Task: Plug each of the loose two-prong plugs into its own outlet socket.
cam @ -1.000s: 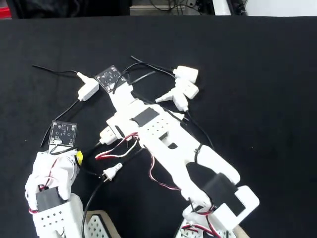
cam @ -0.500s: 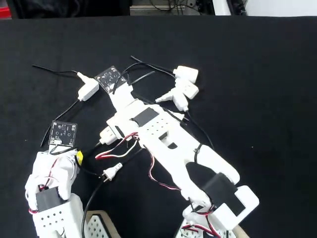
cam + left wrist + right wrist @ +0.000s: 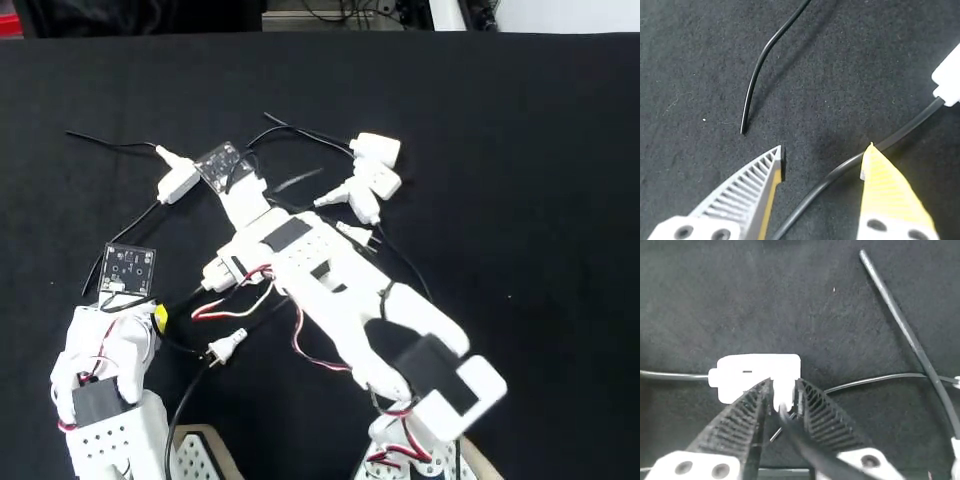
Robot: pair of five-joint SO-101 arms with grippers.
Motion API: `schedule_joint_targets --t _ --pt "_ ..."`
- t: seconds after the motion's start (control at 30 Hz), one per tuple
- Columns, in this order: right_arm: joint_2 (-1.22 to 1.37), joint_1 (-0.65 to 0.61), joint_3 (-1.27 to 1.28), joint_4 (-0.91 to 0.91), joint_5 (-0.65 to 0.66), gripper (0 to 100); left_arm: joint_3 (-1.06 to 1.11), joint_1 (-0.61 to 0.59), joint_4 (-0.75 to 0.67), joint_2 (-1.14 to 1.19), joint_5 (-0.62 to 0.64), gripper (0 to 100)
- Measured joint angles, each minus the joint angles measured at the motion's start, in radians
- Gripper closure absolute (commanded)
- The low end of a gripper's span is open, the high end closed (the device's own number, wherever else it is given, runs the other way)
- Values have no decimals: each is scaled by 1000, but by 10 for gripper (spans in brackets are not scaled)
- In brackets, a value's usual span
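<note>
My right gripper (image 3: 782, 402) is shut on a small white two-prong plug (image 3: 783, 390), held against the side of a white outlet socket (image 3: 757, 372). In the high view this socket (image 3: 178, 181) lies left of centre, about midway back, with the right arm (image 3: 320, 275) stretched diagonally toward it. A second loose white plug (image 3: 227, 347) lies on the black table near the front, on a black cable. My left gripper (image 3: 822, 155) is open just above the cloth, and a black cable (image 3: 840, 172) runs between its fingers.
Two more white sockets (image 3: 376, 148) (image 3: 380, 181) sit at the back centre, with a small plug (image 3: 358, 233) beside the right arm. Thin black cables (image 3: 110, 147) loop across the back left. The left arm (image 3: 110, 340) stands at the front left corner.
The right arm has swung slightly to the left, uncovering more of the small plug beside it. A black cable near its wrist has shifted. The left arm has kept still.
</note>
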Motion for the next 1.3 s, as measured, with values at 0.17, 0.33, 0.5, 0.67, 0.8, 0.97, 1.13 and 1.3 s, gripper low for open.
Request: schedule_joint_targets --t 0.17,0.33,0.5,0.67,0.8,0.97,1.13,1.3 --pt "8 0 -5 9 0 986 0 0 0 0 0 744" --pt "9 0 -11 17 0 979 0 0 0 0 0 744" --pt "9 -5 -9 20 31 753 0 0 0 0 2 744" --pt "12 -32 -3 32 68 560 0 0 0 0 0 744" --pt "-2 -78 -2 114 106 570 0 0 0 0 -2 744" --pt "-153 -92 -2 273 121 644 0 0 0 0 -2 744" --pt "-334 -81 11 562 256 821 0 0 -35 0 -2 744" --pt "-511 69 20 704 295 955 0 14 -130 0 32 739"
